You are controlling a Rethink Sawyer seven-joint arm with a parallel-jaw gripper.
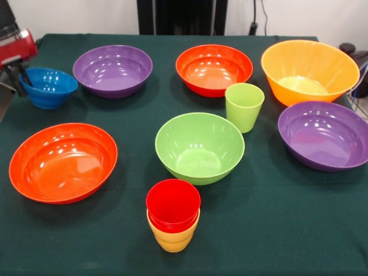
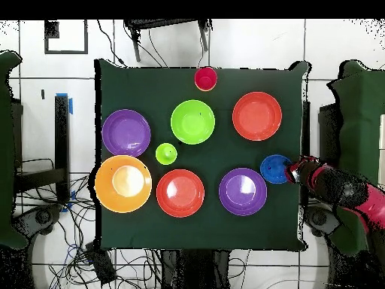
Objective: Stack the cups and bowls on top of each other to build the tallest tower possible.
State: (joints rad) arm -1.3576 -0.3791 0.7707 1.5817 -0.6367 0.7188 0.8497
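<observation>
Gripper (image 1: 26, 77) dips into the small blue bowl (image 1: 49, 87) at table edge; can't tell finger state. Red cup (image 1: 172, 204) sits nested in yellow cup (image 1: 172, 238), just in front of the green bowl (image 1: 199, 147), w/ green cup (image 1: 244, 107) just behind that bowl.

Front view: a red cup (image 1: 172, 204) sits nested upright in a yellow cup (image 1: 173, 237) at the near middle. Just beyond stands the light green bowl (image 1: 199, 148), with the light green cup (image 1: 244, 107) upright at its far right. A red-orange bowl (image 1: 62, 163) lies near left, a purple bowl (image 1: 324, 135) right. Along the far side, left to right: small blue bowl (image 1: 48, 88), second purple bowl (image 1: 112, 71), second red-orange bowl (image 1: 214, 69), large orange bowl (image 1: 309, 71). All open upward.
</observation>
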